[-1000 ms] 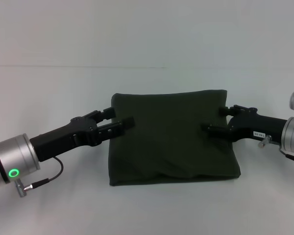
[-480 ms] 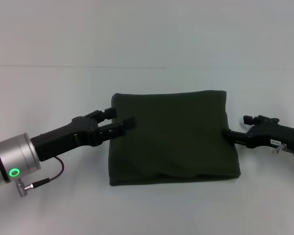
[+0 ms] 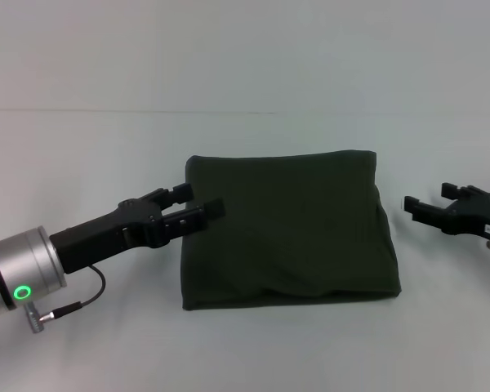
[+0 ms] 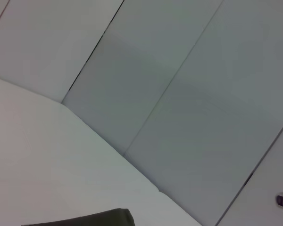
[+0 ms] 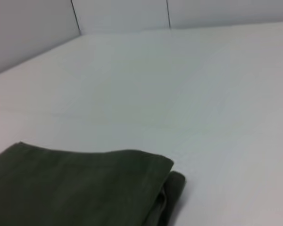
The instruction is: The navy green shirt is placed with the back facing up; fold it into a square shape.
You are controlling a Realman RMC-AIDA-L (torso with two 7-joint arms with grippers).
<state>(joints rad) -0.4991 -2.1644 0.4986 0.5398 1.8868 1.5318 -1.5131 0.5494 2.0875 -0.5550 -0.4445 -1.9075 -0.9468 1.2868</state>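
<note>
The plain white table (image 3: pixel 253 351) carried the work, its near strip bare in the head view. On it, at centre, lay the large dark olive-green soft-fabric shirt (image 3: pixel 290 229), folded into a compact, roughly square packet with a slight bulge along its near edge; the right wrist view showed one layered corner (image 5: pixel 172 176) stacked neatly. The fold was judged essentially complete.

The left black two-fingered tool (image 3: pixel 198 202) reached in from the near left, its fingers spread wide, the lower one over the packet's left edge. No fabric was pinched between them; the placement suggested pressing or releasing that edge.

The right black tool (image 3: pixel 429 202) hung clear of the shirt's right edge, a strip of table between them, its fingers spread and holding nothing, a position consistent with having no further work there.
</note>
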